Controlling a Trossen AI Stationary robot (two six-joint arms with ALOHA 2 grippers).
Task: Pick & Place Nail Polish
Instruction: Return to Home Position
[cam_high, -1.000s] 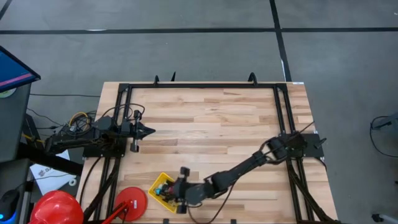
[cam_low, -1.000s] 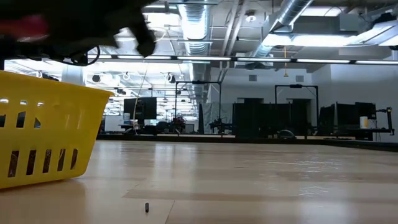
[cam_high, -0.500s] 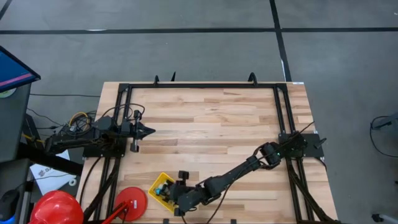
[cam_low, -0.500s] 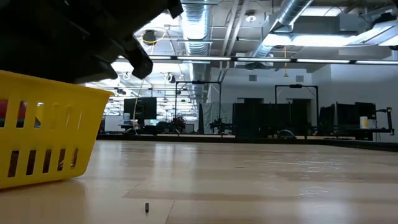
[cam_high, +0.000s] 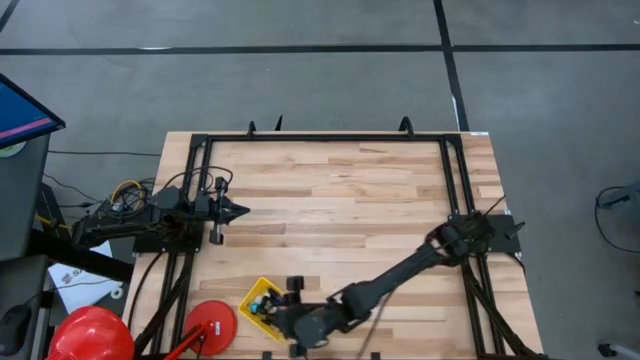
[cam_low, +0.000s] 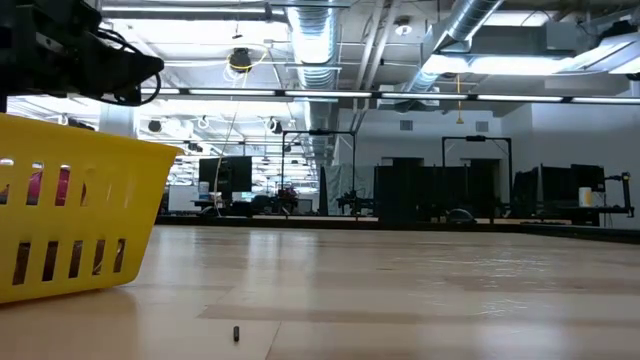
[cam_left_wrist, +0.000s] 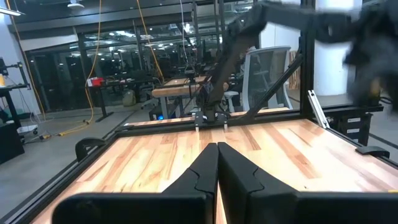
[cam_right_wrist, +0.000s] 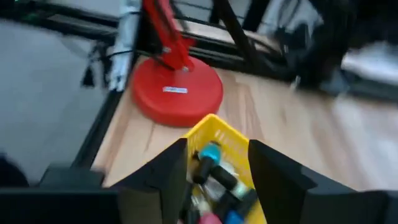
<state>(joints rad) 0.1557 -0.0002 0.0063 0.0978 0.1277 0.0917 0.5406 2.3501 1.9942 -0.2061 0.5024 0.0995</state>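
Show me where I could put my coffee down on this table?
The wide bare wood in the middle, between the left gripper and the right arm's base, looks freest. It is crowded at the yellow basket, with the red round stand beside it and the right gripper open close by it.

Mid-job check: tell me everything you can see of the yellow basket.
The yellow basket is a small, plastic-looking bin with flared walls cut by upright slots. It stands upright on the wooden table, near the edge at the bottom of the high view and turned diagonally. A red round base sits close beside it; I cannot tell whether they touch. Several nail polish bottles lie inside, blue and pink among them. The right gripper hangs open just above, seemingly clear of the rim.
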